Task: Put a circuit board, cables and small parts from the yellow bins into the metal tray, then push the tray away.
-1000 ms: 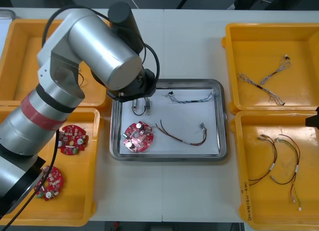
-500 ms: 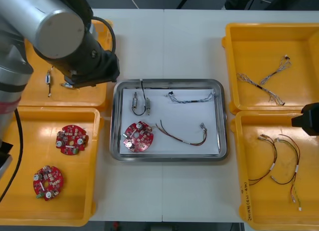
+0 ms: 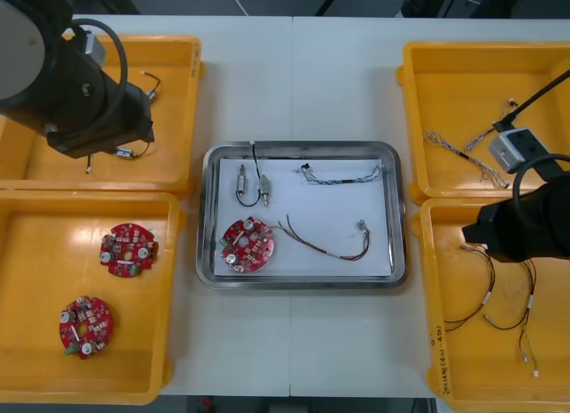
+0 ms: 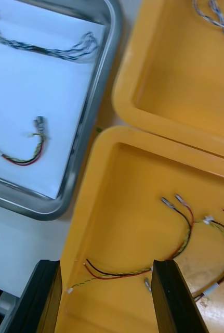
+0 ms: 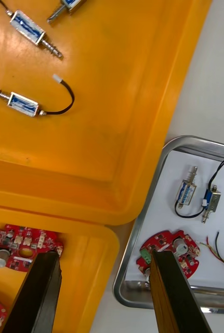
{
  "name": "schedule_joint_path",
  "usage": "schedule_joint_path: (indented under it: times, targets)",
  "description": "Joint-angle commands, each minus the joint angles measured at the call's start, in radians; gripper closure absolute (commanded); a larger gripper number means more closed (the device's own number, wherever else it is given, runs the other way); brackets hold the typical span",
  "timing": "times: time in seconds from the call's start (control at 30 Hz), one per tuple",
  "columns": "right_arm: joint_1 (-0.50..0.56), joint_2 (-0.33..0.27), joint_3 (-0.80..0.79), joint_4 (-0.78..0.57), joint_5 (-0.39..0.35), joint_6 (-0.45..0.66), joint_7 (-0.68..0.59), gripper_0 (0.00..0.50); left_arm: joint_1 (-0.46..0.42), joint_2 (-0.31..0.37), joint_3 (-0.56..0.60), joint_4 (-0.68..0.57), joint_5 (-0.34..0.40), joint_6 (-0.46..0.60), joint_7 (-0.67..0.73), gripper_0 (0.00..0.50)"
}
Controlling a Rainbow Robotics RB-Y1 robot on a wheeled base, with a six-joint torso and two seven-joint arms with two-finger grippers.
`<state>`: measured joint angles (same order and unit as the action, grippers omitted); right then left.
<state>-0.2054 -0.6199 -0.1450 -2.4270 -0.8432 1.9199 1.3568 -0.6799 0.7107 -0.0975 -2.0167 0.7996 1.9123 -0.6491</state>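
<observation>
Over the far-left yellow bin [image 3: 178,52] the left pincer [image 5: 104,255] hangs wide and empty, high above the small metal parts [image 5: 24,102] lying there. It looks idle and is best held off to that side, so it does not crowd the middle of the desk [image 3: 294,84]. The metal tray [image 3: 303,147] sits between the bins and already carries a circuit board [image 3: 248,245], two small parts with black leads [image 3: 264,188], a blue and white cable [image 3: 343,175] and a red and yellow cable [image 3: 325,244]. To its right, the right pincer [image 4: 105,263] is spread wide with nothing in it, above the near-right yellow bin [image 3: 426,297]. A loose red and yellow wire [image 4: 123,273] lies on the bin floor below the gap between its fingers. The step seems to be moving the right pincer over to the loaded tray to push it away. The pincer should leave the wires in the bin and move left to the tray's right side.
</observation>
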Motion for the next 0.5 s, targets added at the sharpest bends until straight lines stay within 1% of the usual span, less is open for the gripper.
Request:
schedule_joint_path:
  times: [0.03,0.13,0.2,0.43,0.5]
  targets:
    - [-0.069,-0.043,0.102,-0.035,-0.034,0.000,-0.036,0.000,0.065,0.095,0.082,-0.063,0.064,0.008,-0.098,0.000]
    - [-0.104,-0.044,0.165,-0.033,-0.036,0.000,-0.031,0.000,0.102,0.124,0.116,-0.089,0.085,0.008,-0.113,0.000]
    - [-0.137,-0.044,0.220,-0.033,-0.034,0.000,-0.031,0.000,0.134,0.141,0.143,-0.116,0.096,0.008,-0.149,0.000]
    - [-0.219,-0.044,0.389,-0.014,-0.034,0.000,-0.024,0.000,0.241,0.167,0.248,-0.172,0.141,0.008,-0.230,0.000]
    - [-0.247,-0.044,0.452,-0.009,-0.017,0.000,-0.021,0.000,0.281,0.167,0.286,-0.192,0.147,0.008,-0.253,0.000]
